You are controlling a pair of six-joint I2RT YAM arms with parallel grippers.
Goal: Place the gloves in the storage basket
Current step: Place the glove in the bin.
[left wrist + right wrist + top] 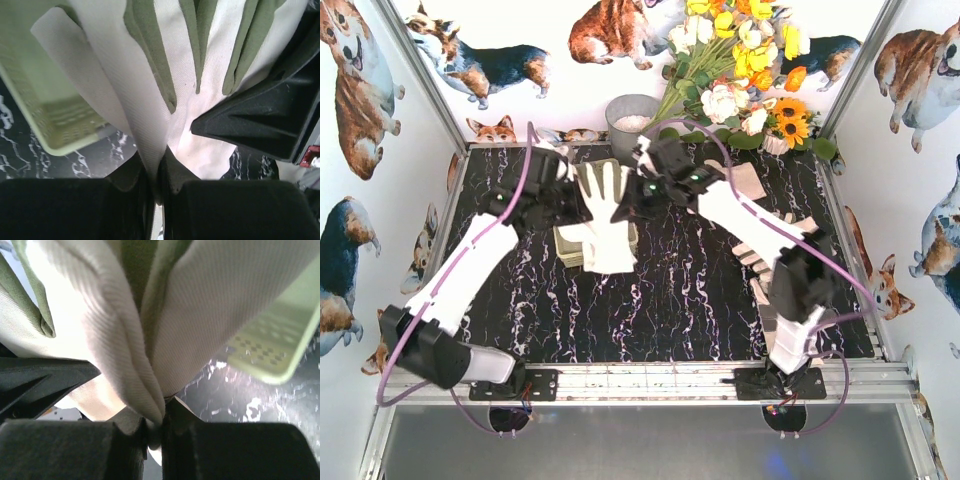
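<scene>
Right now your left gripper [159,167] is pinched shut on the glove [607,220] at its left edge, and your right gripper [161,415] is shut on its right edge. That glove hangs spread between them, over the basket [566,250]. More gloves [756,252] lie by the right arm [745,222]; bucket [628,122] and flowers [745,60] stand behind.

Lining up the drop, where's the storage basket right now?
In the top view the storage basket lies just left of centre, beneath the white glove, in front of the grey bucket.
</scene>
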